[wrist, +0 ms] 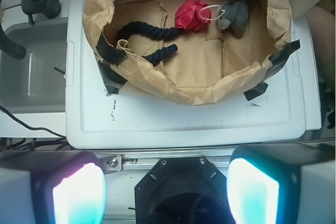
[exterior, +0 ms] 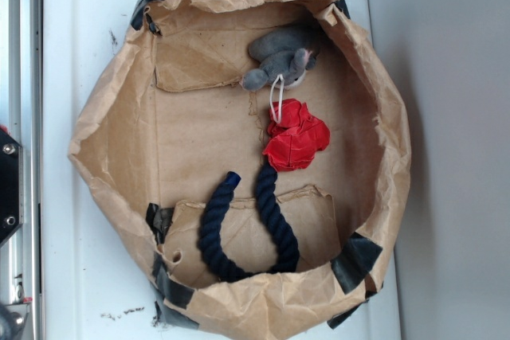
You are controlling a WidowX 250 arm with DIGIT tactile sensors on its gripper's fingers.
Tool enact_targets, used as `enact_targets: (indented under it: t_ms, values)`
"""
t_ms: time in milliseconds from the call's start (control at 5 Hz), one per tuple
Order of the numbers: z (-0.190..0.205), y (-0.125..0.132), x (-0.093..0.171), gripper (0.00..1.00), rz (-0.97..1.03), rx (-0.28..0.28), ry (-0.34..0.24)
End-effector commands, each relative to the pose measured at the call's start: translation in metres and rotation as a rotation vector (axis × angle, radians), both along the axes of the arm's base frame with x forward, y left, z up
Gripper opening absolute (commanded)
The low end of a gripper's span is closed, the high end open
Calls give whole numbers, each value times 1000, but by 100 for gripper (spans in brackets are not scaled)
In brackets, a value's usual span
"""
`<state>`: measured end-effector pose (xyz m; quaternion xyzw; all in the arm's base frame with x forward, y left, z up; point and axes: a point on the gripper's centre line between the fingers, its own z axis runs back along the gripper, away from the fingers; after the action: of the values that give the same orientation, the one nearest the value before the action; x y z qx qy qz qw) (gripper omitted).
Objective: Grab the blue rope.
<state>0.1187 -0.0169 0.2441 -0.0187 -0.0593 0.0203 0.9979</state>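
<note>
Now, hand: the hand [wrist: 167,190] shows only in the wrist view, low in the picture, with its two fingers [wrist: 79,195] spread wide apart and nothing between them.
Hand's place: it hangs away from the paper bag [wrist: 173,85], over the near edge of the counter [wrist: 184,119].
Blue rope: the blue rope [exterior: 239,228] lies flat on the bottom of the paper bag, bent in a U, close to the bag's taped wall.
Rope ends: both ends point toward the middle of the bag, and one end touches the red ball.
Red ball: the crumpled red ball [exterior: 296,137] sits near the middle of the bag.
Grey toy: the grey plush toy [exterior: 279,57] lies against the bag wall across from the rope, and its white loop reaches the red ball.
Tape: black tape [exterior: 355,260] holds the bag's corners.
Sink: a sink [wrist: 31,66] sits beside the counter.
</note>
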Motion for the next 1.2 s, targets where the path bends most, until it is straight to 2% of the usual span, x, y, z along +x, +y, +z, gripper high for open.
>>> enact_targets:
  t_ms: [0,200,400,1000]
  values:
    - [0,0,0,100,0,0,0]
    - [-6,15,50,100,13,31,-53]
    - [-5,23,101,100,-55,87,-100]
    - [-5,23,101,100,-55,87,-100]
